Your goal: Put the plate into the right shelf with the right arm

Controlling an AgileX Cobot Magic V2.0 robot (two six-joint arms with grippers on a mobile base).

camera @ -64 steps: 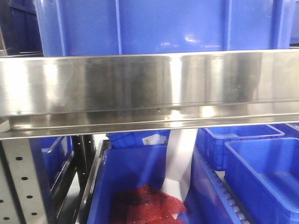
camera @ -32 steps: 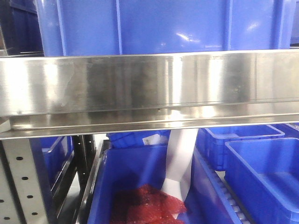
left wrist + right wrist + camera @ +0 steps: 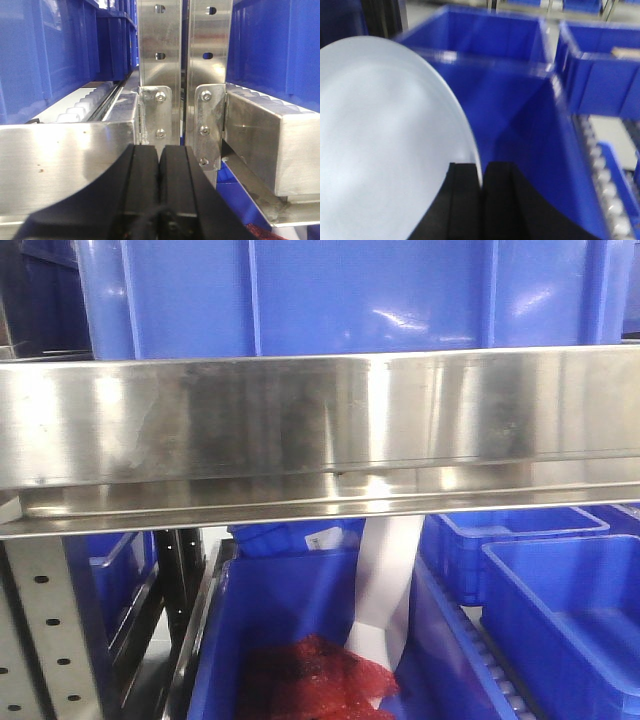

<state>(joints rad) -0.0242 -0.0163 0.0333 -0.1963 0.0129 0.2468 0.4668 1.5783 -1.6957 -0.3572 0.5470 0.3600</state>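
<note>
The right fingers (image 3: pixel 481 182) pinch the rim of the white plate (image 3: pixel 385 145) above a blue bin (image 3: pixel 520 115); stiff, smooth and likely slippery, it suits this edge hold, while the left fingers (image 3: pixel 160 165) sit together.

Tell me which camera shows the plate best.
The right wrist view: the white plate fills its left half, rim clamped between the right gripper fingers, above a blue bin. The front view does not show the held plate. The left wrist view shows no plate, just the shut left gripper.
</note>
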